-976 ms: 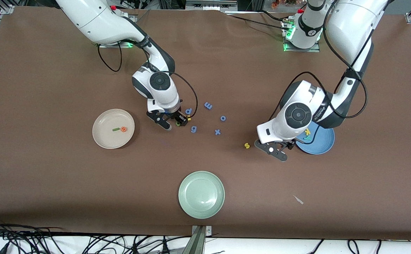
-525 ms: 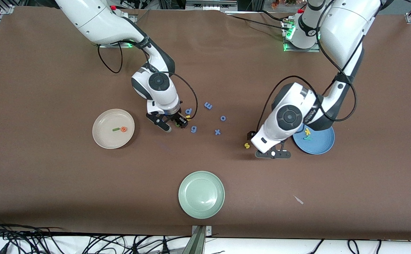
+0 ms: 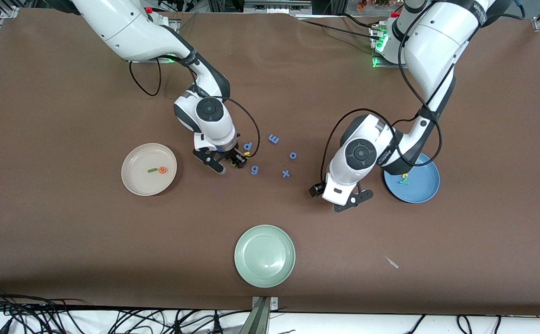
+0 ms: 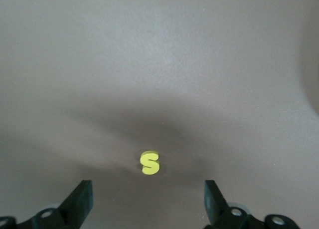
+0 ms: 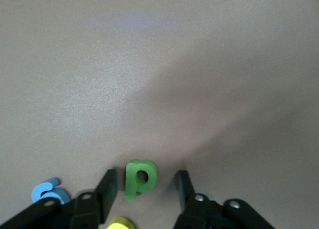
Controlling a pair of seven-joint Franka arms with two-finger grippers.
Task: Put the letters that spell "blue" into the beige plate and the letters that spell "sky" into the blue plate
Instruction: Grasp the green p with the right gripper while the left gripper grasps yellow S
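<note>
The small yellow foam letter s (image 4: 149, 162) lies flat on the brown table mat (image 3: 66, 241), centred between the wide-open, empty left gripper (image 4: 148, 203) low over it, near the blue plate (image 3: 425, 191). Farther off, the right gripper (image 5: 144, 191), half closed but gripping nothing, straddles the green foam letter p (image 5: 140, 178) beside the beige plate (image 3: 133, 183).

No printed text or labels; only foam letter shapes on table (image 3: 66, 232)

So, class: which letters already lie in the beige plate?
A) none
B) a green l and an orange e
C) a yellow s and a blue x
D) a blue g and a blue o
B: in the front view the beige plate holds only the green l and the orange e.
</note>
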